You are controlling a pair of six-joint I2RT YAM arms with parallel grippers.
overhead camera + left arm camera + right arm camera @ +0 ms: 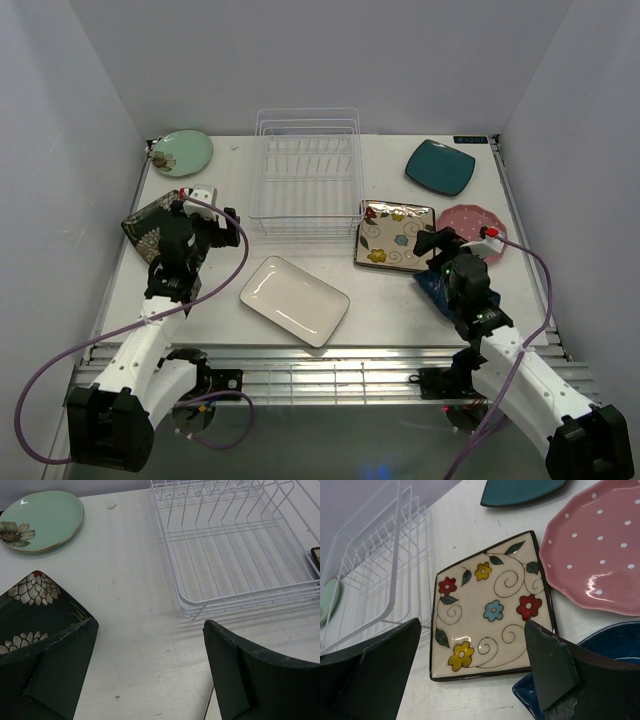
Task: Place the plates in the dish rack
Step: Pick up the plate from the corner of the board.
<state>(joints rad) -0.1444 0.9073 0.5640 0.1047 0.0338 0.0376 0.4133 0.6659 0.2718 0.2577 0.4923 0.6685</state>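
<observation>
Left pincer (150,625), right pincer (472,625) of mine released, grasping nothing. Dish rack (305,170) unloaded; all seven plates (294,300) on counter (230,200).

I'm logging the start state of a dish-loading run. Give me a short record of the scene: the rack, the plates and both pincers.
rack: white wire dish rack, far centre, no plates in it
left of rack: round green plate; dark floral plate
near centre: white rectangular plate
right of rack: teal square plate; flowered square plate; pink dotted plate; dark blue plate
left pincer: open, empty, beside the dark floral plate
right pincer: open, empty, facing the flowered square plate
loaded: none
</observation>
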